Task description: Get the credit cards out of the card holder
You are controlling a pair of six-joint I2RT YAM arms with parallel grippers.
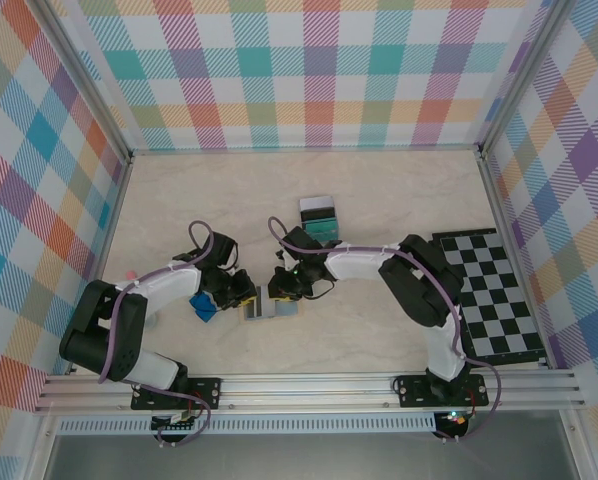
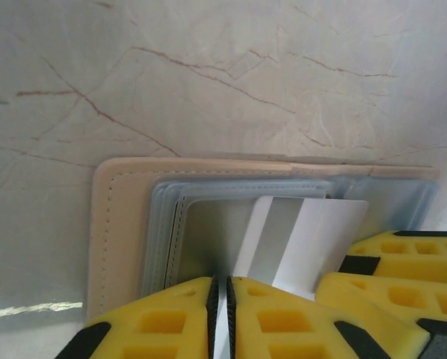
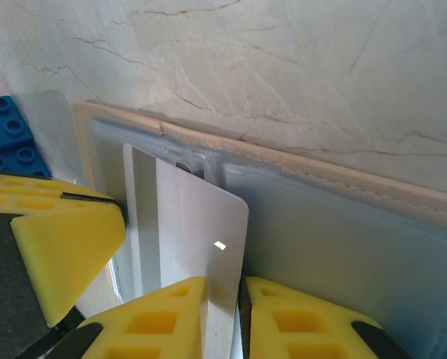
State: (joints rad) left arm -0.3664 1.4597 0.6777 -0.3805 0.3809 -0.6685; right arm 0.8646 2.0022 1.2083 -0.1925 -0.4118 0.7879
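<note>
Top view: left gripper (image 1: 241, 293) and right gripper (image 1: 282, 287) meet just below centre frame, tips nearly touching over the card holder (image 1: 271, 311), which lies flat on the table (image 1: 399, 190). Blue block (image 1: 204, 306) just left of the left gripper. Two loose cards (image 1: 319, 215), one teal and one grey, lie above centre, apart from the holder. Checkered mat (image 1: 494, 290) at right.

Left wrist view: card holder (image 2: 122, 232) lies open across mid-frame, tan rim, blue-grey pockets. Left gripper (image 2: 220, 299) at bottom edge, yellow pads pressed almost together on a thin pale layer at the holder's near edge. Silver card (image 2: 313, 232) sticks out of a pocket, tilted, just right of it.

Right wrist view: right gripper (image 3: 223, 307) at bottom centre, pads pinching the silver card (image 3: 201, 232) on edge. The card's far end is still in the card holder (image 3: 343, 247). Blue block (image 3: 7, 138) upper left.
</note>
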